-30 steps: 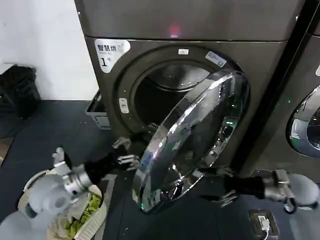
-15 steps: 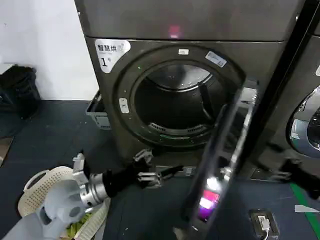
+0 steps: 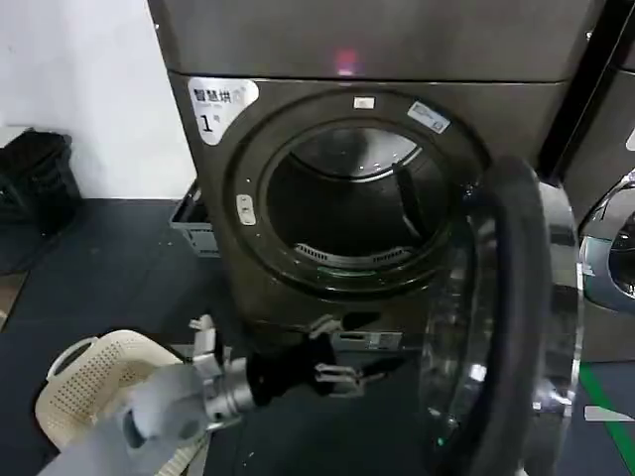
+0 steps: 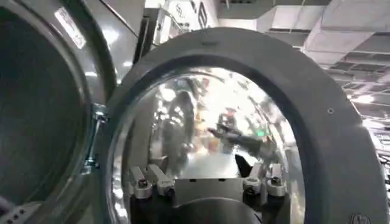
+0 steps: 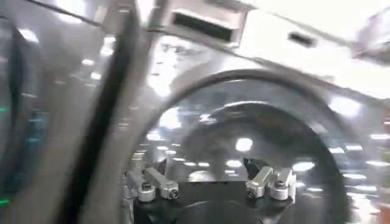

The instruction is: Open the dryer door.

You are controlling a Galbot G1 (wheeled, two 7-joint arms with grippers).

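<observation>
The dark grey dryer (image 3: 357, 149) with the white "1" label (image 3: 220, 104) filled the back of the head view, its drum opening (image 3: 347, 203) fully exposed. The dryer door (image 3: 506, 327) stood swung out on the machine's right side, hinged there, its grey inner rim turned toward the robot and its face close to edge-on, so its long axis ran nearly upright. By that lie the task looked essentially done; any further swing would have carried the door farther right, away from the opening.

The left end effector (image 3: 332, 372) hung low in front of the dryer, below the opening and just left of the door's lower edge, near it but apart from it. Its fingers (image 3: 322, 325) were spread, released, grasping nothing. In the left wrist view the same end effector (image 4: 207, 182) faced the door's glass (image 4: 201, 122) from the inner side. It was the nearer arm for any push.

The right end effector (image 5: 210, 182) was likewise spread and empty, facing a chrome-ringed round door (image 5: 256, 128); which machine's, I could not tell.

A cream laundry basket (image 3: 84, 382) sat on the floor at the robot's left.
</observation>
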